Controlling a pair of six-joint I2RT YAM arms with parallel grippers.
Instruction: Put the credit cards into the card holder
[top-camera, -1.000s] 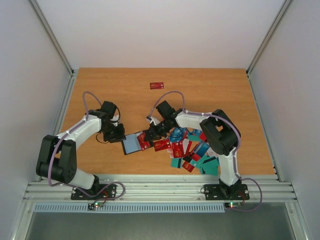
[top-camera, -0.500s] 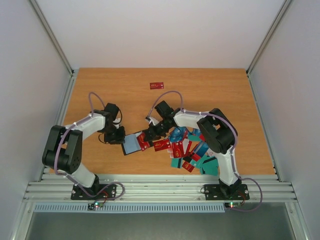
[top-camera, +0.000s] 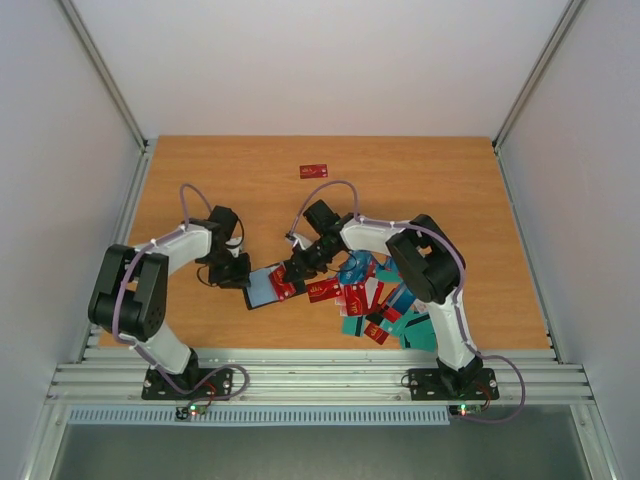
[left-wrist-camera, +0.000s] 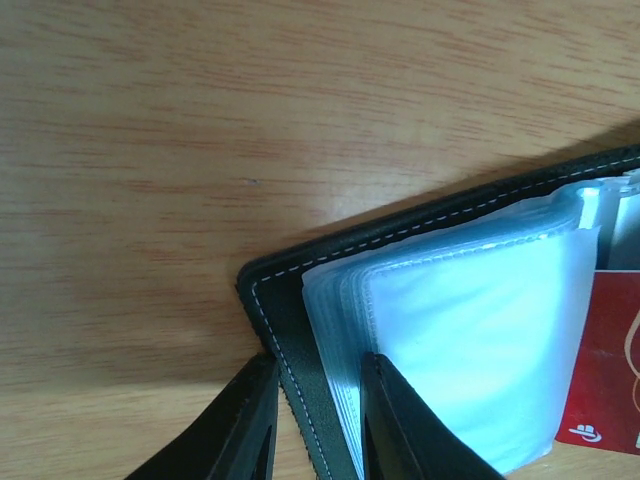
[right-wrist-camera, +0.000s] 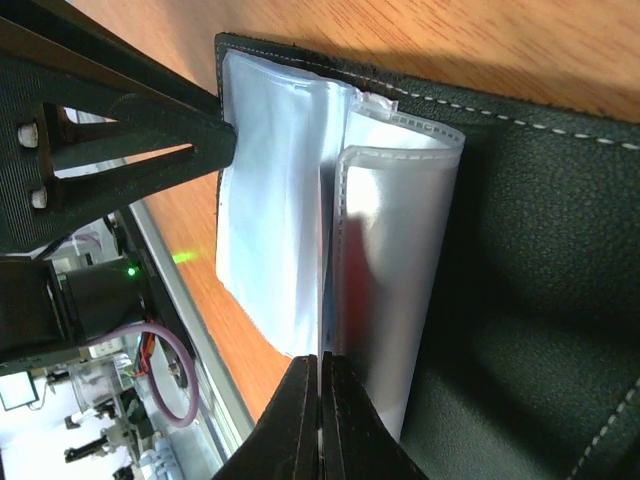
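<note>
The black card holder (top-camera: 258, 291) lies open on the table, its clear plastic sleeves (left-wrist-camera: 470, 340) facing up. My left gripper (top-camera: 236, 270) is part open at its left edge, one finger just outside the black cover (left-wrist-camera: 290, 330) and one on the sleeves; the gripper (left-wrist-camera: 315, 410) shows low in the left wrist view. My right gripper (top-camera: 290, 274) is shut on a red credit card (top-camera: 284, 285), held edge-on (right-wrist-camera: 322, 300) between two sleeves of the holder (right-wrist-camera: 540, 250). The red card's end shows in the left wrist view (left-wrist-camera: 605, 370). The other credit cards (top-camera: 385, 300) lie in a pile to the right.
A single red card (top-camera: 314, 171) lies alone at the far middle of the table. The card pile sits under the right arm's forearm. The left gripper's body (right-wrist-camera: 120, 130) stands close beside the holder in the right wrist view. Metal rails (top-camera: 300, 375) line the near edge.
The right gripper has moved slightly left with the red card, further over the holder. The left arm's elbow has moved slightly to the right; its gripper stays on the holder.
</note>
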